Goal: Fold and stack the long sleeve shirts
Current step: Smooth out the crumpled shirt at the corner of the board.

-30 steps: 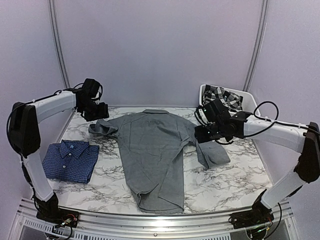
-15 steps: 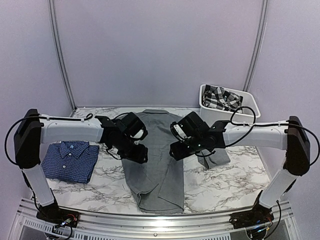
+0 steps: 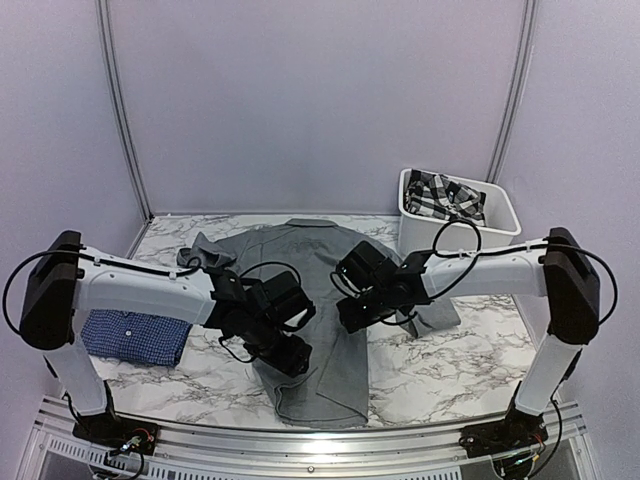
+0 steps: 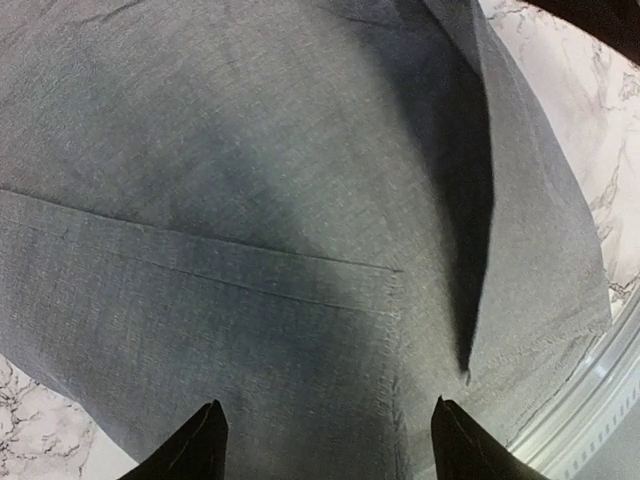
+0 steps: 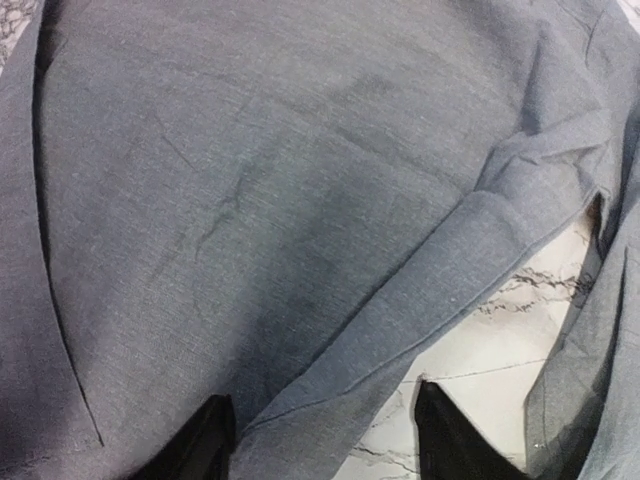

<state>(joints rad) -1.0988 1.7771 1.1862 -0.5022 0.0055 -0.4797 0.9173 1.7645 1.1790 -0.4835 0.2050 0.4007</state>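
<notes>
Grey shirt [image 3: 312,250] lies spread mid-frame in the top view; blue checked shirt [image 3: 130,337] sits folded at left.
Left wrist: left gripper [image 4: 330,450] fingers apart over the hem, clamping nothing.
Right wrist: right gripper [image 5: 325,445] likewise apart above a side fold.
Risk: a shallow pinch catches one layer and the fold slips.
Fingertips are in view; layer count unclear.

Plain lilac walls [image 3: 320,100] enclose a white counter [image 3: 470,360] veined with grey. Two thin metal poles [image 3: 118,100] rise at the back corners; an aluminium rail [image 3: 250,442] edges the front.
</notes>
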